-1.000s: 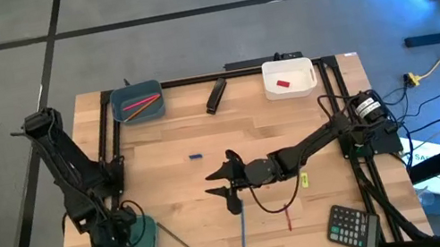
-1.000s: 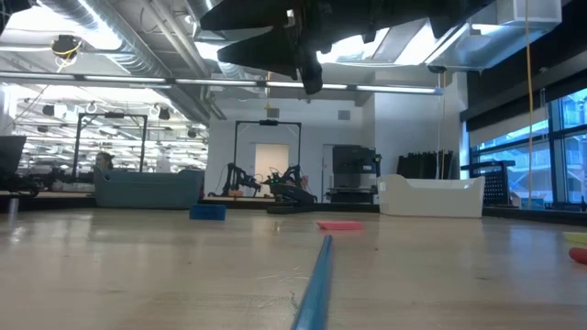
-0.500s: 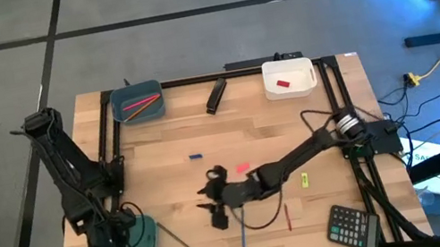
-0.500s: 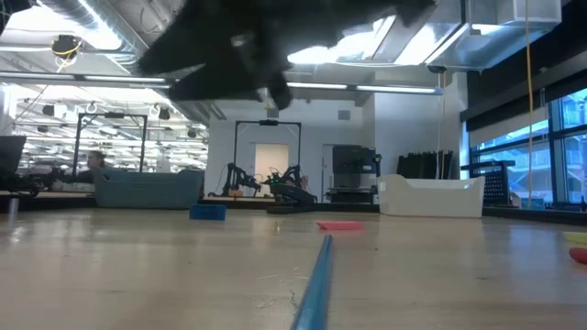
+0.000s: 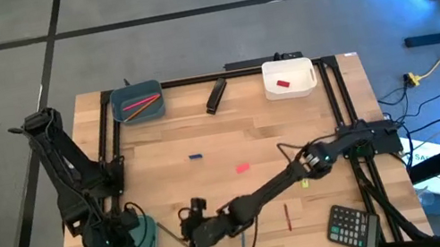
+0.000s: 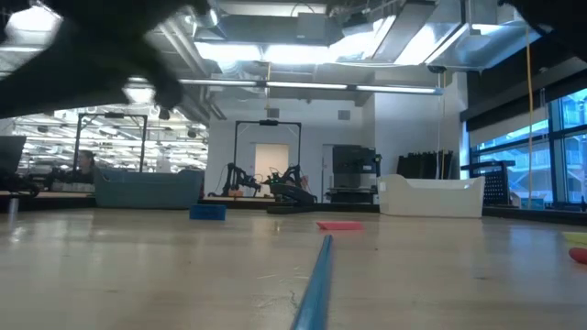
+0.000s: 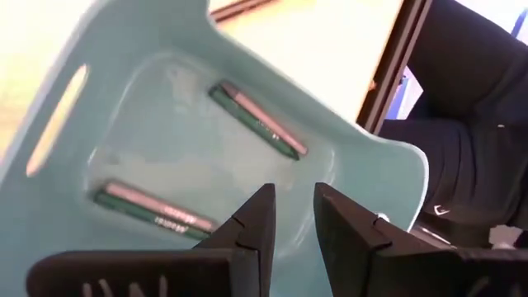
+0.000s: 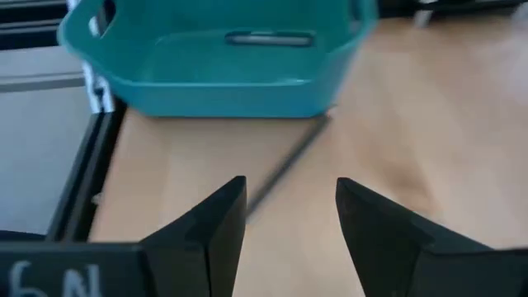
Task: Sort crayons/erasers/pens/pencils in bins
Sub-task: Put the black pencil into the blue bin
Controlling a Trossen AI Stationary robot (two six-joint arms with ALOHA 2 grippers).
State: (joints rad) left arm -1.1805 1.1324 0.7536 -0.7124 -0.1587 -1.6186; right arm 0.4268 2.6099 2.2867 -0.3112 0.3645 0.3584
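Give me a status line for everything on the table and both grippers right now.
Right gripper: open, empty, near the grey pen.
Left gripper: over the teal bin, holds nothing.
Teal bin: two pens inside.
Grey pen: on the table beside the teal bin.
Blue-grey bin: pencils inside.
White bin: red eraser inside.
Blue pencil: on the table.

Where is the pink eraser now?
In the high view, the pink eraser lies alone on bare wood near the table's middle, between the small blue piece and the right arm.
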